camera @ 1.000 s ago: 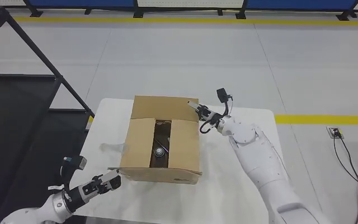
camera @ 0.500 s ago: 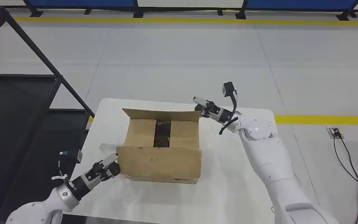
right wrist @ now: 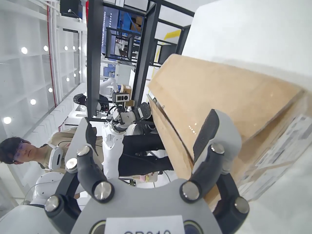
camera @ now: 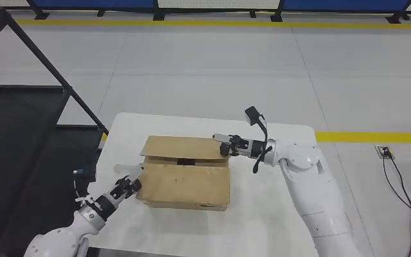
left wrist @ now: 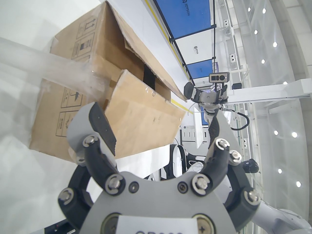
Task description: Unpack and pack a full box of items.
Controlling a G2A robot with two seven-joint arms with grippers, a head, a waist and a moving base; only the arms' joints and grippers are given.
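The left end effector (camera: 131, 187) and right end effector (camera: 221, 143) were spread wide, gripping nothing, at opposite flaps of the box (camera: 186, 185).

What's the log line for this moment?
box: flaps nearly shut | left claw: open, at near flap | right claw: open, at far flap

Matt brown cardboard box (camera: 186, 181), glossy tape.
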